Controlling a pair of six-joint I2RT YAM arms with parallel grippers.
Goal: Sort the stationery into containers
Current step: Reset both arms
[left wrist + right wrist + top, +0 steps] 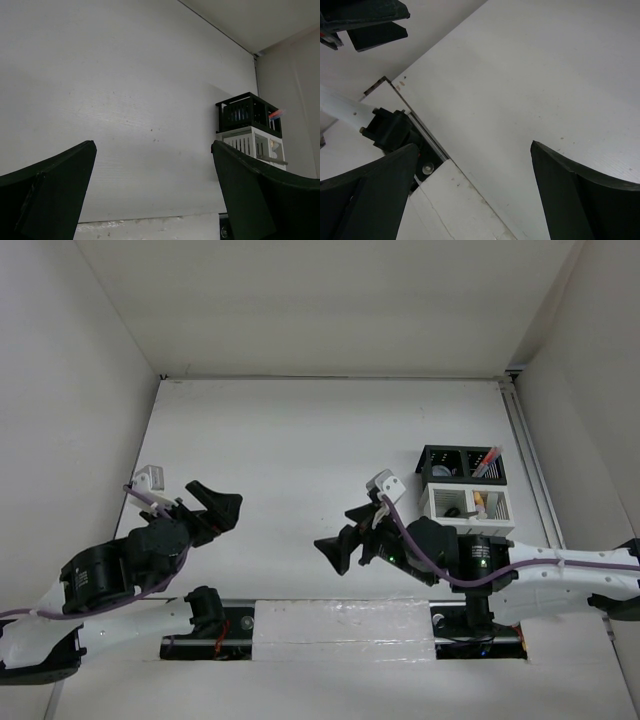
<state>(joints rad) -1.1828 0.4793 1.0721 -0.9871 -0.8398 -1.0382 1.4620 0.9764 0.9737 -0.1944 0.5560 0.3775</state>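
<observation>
Left gripper (222,502): jaws were spread wide, held nothing
Right gripper (338,532): jaws were spread wide, held nothing
Organizer (465,483): stood far right, pens (489,461) in one black compartment

**Surface finish, as seen**

Table (300,460): matt white. Faint grain lines and small dark specks are seen in the left wrist view.
Walls (60,360): matt white, smooth.
Organizer (465,485): moulded plastic is suggested. The black half is matt, the white slatted half slightly satin.
Left gripper (222,512) and right gripper (340,532): fingers (50,195) are matt black and plastic-looking.
Arm shells (545,585): smooth white plastic, light sheen.
Cable (610,560): smooth purple sheath.
Near-edge strip (340,625): wrinkled glossy white film, reflections noted.
</observation>
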